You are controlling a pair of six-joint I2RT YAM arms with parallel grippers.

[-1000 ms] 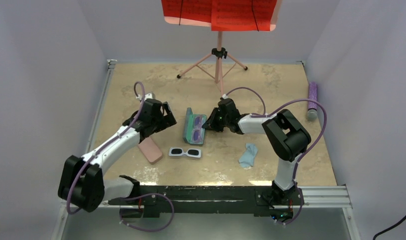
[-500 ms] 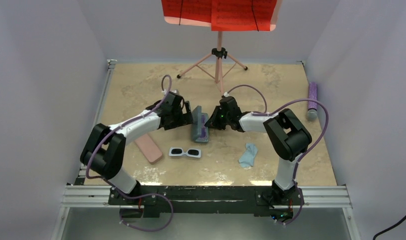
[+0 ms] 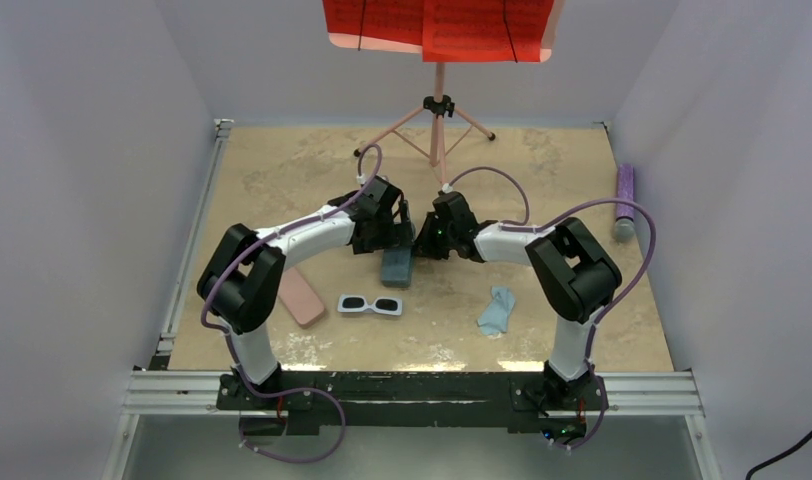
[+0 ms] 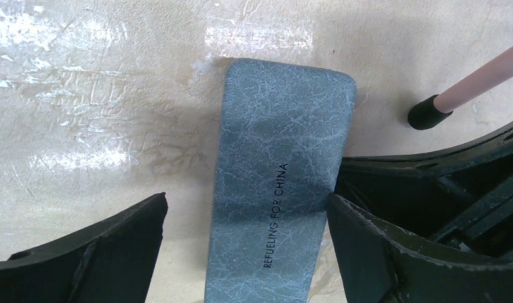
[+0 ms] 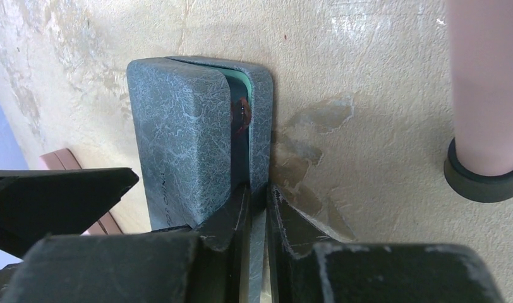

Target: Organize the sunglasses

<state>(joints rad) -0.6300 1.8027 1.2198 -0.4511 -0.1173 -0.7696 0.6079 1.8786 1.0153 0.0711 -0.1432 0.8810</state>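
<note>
Table (image 3: 282,170): beige, mottled top. Centre: grey-blue case (image 3: 396,268), lid nearly shut. Near-left of it: pink case (image 3: 301,297), lying flat. Just right of pink case: white-framed sunglasses (image 3: 370,304), dark lenses. Further right: crumpled light-blue cloth (image 3: 498,309). Far middle: pink tripod stand (image 3: 437,125). Right edge: purple cylinder (image 3: 624,198), possibly tube.
</note>
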